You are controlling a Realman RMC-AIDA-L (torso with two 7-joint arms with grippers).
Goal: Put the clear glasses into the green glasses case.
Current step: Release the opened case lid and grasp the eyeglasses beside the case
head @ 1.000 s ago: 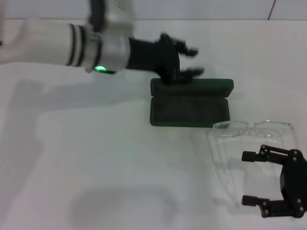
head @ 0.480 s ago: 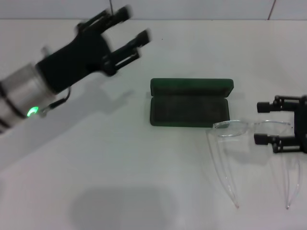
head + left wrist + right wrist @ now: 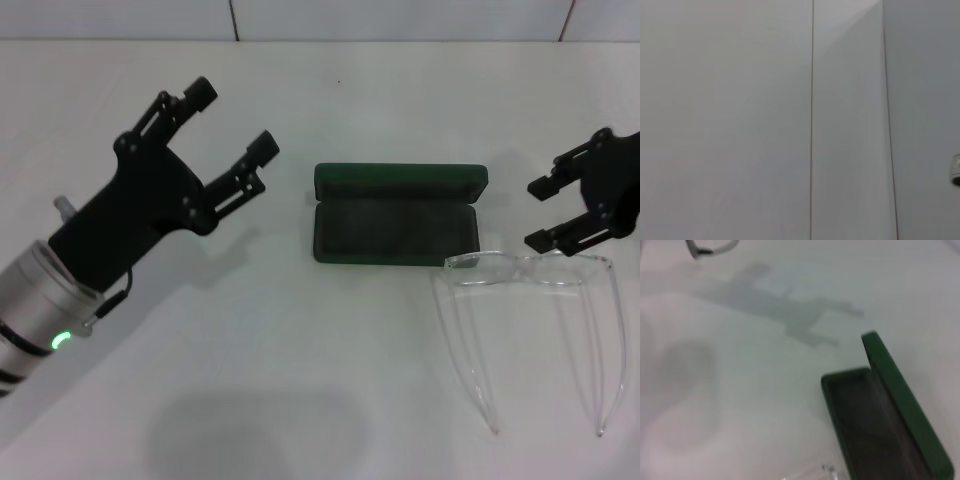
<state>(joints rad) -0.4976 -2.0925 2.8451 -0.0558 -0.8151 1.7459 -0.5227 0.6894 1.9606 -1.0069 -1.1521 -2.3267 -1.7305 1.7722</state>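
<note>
My right gripper (image 3: 555, 212) hangs with fingers apart just above the clear glasses (image 3: 528, 268) (not touching them), beside the open green glasses case (image 3: 398, 214). My left gripper (image 3: 232, 124), also spread wide, is well apart on the case's other side.

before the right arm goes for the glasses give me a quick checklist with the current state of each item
1. Green glasses case open, lid up, lined tray showing: ok.
2. Tray free of anything inside: ok, only the dark lining shows.
3. Clear glasses lying free on the table, arms unfolded and pointing toward the robot, front bar beside the case's near right corner: ok. Whether they touch the case: cannot tell.
4. Right gripper open, above the table just beyond the glasses' front bar: ok.
5. Right gripper holding the glasses: not ok, nothing between its fingers.
6. Left gripper open and off to the case's left, out of the way: ok.
</note>
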